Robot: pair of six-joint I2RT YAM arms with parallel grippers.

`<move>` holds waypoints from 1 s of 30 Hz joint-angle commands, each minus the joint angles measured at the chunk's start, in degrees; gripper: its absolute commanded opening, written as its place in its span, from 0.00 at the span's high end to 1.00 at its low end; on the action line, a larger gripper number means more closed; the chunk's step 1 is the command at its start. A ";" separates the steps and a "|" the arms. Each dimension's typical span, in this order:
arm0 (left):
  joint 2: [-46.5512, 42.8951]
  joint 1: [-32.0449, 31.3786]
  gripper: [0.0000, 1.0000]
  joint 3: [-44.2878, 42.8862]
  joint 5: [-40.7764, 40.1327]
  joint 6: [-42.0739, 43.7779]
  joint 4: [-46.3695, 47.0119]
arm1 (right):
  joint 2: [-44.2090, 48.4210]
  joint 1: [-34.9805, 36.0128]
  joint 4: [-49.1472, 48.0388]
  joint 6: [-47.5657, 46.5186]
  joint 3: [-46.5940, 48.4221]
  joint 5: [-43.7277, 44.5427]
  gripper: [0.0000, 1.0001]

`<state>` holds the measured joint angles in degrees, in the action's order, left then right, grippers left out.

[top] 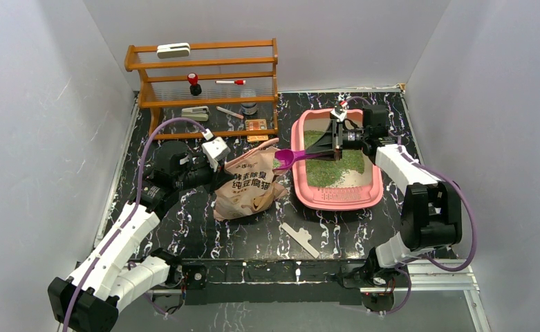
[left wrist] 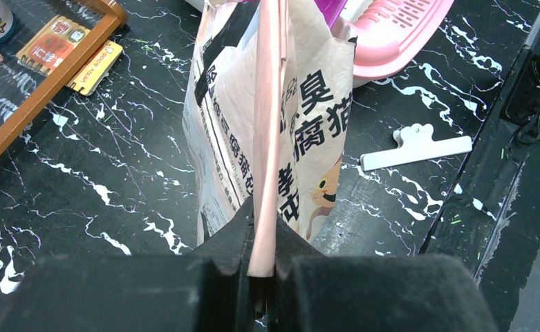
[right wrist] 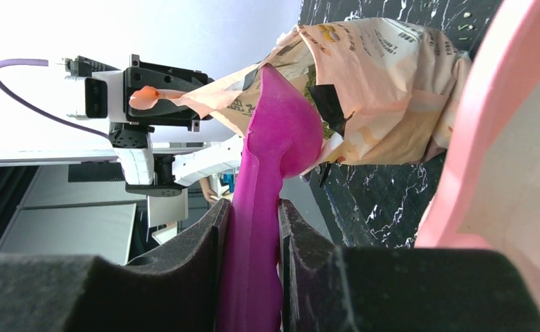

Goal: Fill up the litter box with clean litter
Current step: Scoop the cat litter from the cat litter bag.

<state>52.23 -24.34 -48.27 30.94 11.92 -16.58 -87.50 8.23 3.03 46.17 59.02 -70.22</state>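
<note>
Left hand (left wrist: pixel 261 270) pinching top of beige printed bag (top: pixel 247 188), right hand (right wrist: pixel 252 221) clamping purple plastic scoop (top: pixel 293 158), green granular litter (top: pixel 334 171) in pink rectangular plastic litter box (top: pixel 338 203) centre-right

The right gripper (right wrist: pixel 253 214) pinches a purple scoop (right wrist: pixel 281 131) by its handle. The bowl sits at the open mouth of a beige bag (right wrist: pixel 391 83), perhaps just inside. The rim of a pink litter box (right wrist: pixel 481 138) fills the right edge.

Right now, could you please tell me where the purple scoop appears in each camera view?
Top external: the purple scoop lies centre, bowl by the bag's mouth.
Left wrist: purple sliver at top edge.
Right wrist: centre, gripped by the right claw.
Shared landmark: the bag.
</note>
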 commanded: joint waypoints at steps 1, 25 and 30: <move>-2.22 -0.27 1.00 -3.40 3.75 -0.42 6.00 | 2.91 -2.25 4.42 -4.39 0.28 -2.79 1.00; -0.72 -0.32 1.00 -3.67 4.66 -0.76 6.44 | 3.84 -2.42 15.60 -12.16 3.85 0.85 1.00; -1.14 -0.29 1.00 -3.64 4.58 -0.59 5.87 | 4.30 -4.28 12.44 -8.96 1.74 -1.49 1.00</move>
<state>52.38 -24.34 -48.27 32.05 11.53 -16.53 -85.67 4.93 18.33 34.39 60.34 -69.71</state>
